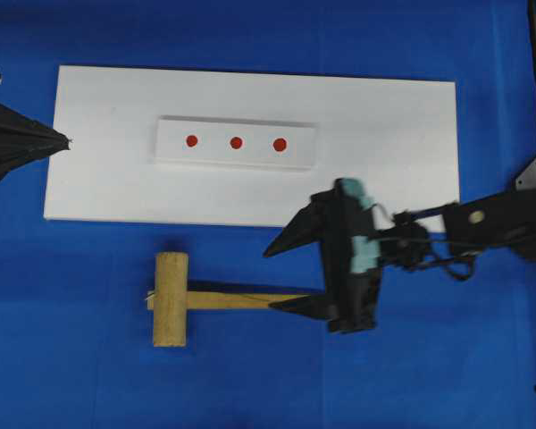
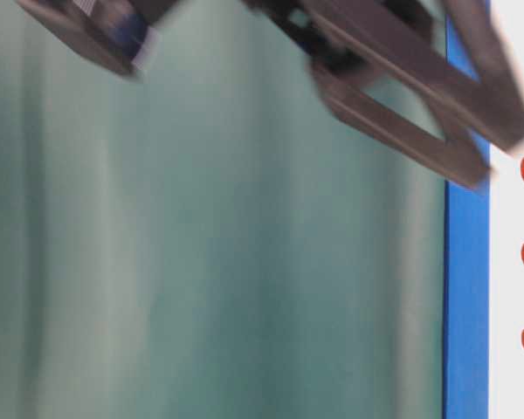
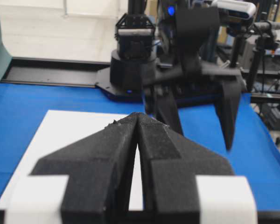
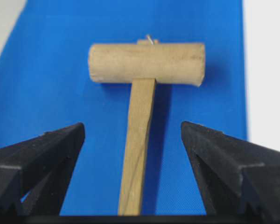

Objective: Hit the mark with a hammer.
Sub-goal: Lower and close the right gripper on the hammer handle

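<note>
hammer (image 4: 139, 140) handle between spread right end effector (image 4: 133, 140) fingers, untouched

Black arms; right claw (image 1: 290, 275) teal-bodied; left claw (image 3: 138, 122) white-taped.

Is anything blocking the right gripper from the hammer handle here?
Nothing visible. The right gripper is open with the hammer handle lying bare on the blue cloth between its fingers; nothing rests on or beside the handle.

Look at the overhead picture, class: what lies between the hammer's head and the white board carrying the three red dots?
Only bare blue cloth. The overhead view shows the hammer lying below the white board, with nothing between them.
</note>
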